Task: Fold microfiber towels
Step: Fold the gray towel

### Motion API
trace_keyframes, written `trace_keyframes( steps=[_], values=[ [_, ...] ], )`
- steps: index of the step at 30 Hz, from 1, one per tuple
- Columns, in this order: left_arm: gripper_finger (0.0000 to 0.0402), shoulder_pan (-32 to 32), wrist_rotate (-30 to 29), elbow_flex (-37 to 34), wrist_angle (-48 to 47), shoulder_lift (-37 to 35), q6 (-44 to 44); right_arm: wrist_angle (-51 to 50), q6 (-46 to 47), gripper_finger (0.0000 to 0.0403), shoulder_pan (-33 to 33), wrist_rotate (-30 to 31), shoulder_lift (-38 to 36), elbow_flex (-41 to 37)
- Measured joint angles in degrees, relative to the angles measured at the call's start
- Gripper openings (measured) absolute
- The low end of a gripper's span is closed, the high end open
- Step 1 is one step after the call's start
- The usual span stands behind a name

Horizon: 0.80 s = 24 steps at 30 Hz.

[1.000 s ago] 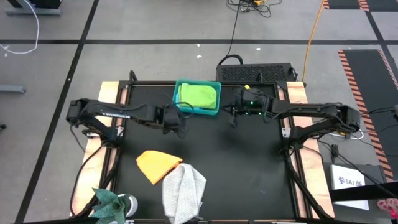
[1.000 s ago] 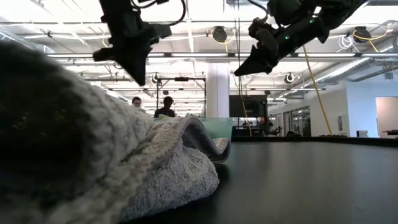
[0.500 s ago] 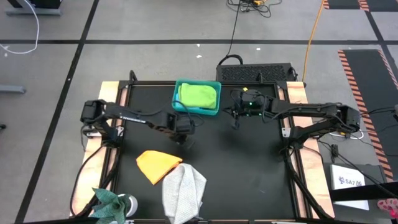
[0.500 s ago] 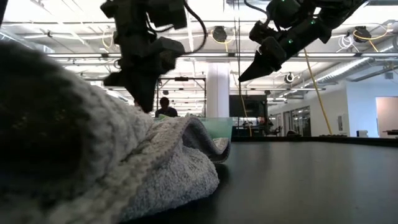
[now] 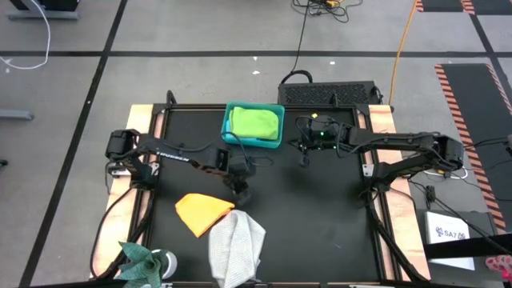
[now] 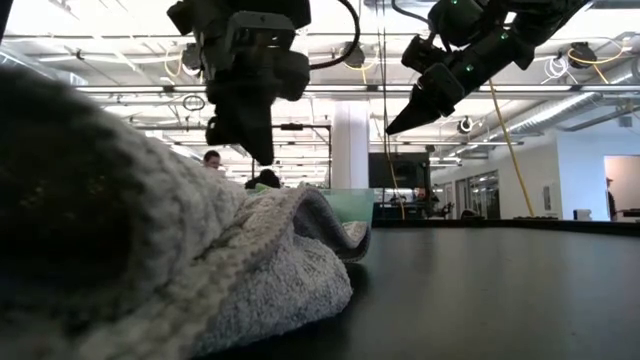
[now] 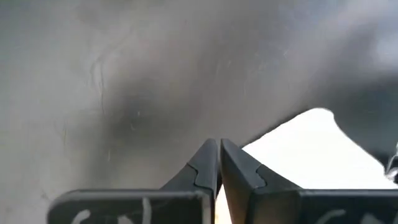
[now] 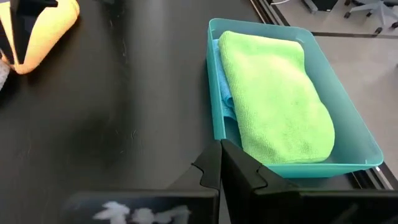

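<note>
The left end effector [image 5: 244, 194], fingers together and empty, hung above the black tabletop [image 5: 312, 216] just beside the crumpled orange-yellow microfiber towel [image 5: 202, 212], moving down toward the towels. The light grey towel [image 5: 237, 248] lay adjacent. The right end effector [image 5: 302, 158], fingers together, waited near the rigid teal plastic bin [image 5: 275, 145] holding the folded lime green towel [image 5: 256, 122].

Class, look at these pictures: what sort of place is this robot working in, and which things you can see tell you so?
Probably an open-plan lab or workshop, not a home. Exposed ducts and strip lights run overhead, the bare floor carries taped lines and loose cables, and people stand far behind the table.
</note>
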Motion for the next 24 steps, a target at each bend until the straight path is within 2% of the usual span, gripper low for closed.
trace_keyframes(
  steps=[4,10,13,19,24],
  values=[
    [0.003,-0.76,0.0,0.0,-1.2,0.04,0.87,0.0,0.04,0.0,0.0,0.07,0.0,0.0],
    [0.0087,-2.72,0.23,0.0,-5.37,0.07,-0.84,0.0,0.17,0.0,0.0,0.15,0.0,0.0],
    [0.0107,-4.01,2.12,0.0,-7.4,0.07,-0.38,0.0,0.2,0.0,0.0,0.17,0.0,0.0],
    [0.0113,-8.15,3.08,0.0,-7.97,0.07,6.21,0.02,0.2,0.0,-0.02,0.2,0.0,0.0],
    [0.0113,-10.29,0.79,0.0,-7.61,0.5,10.71,0.02,0.2,0.0,-0.02,0.2,0.0,0.0]
  ],
)
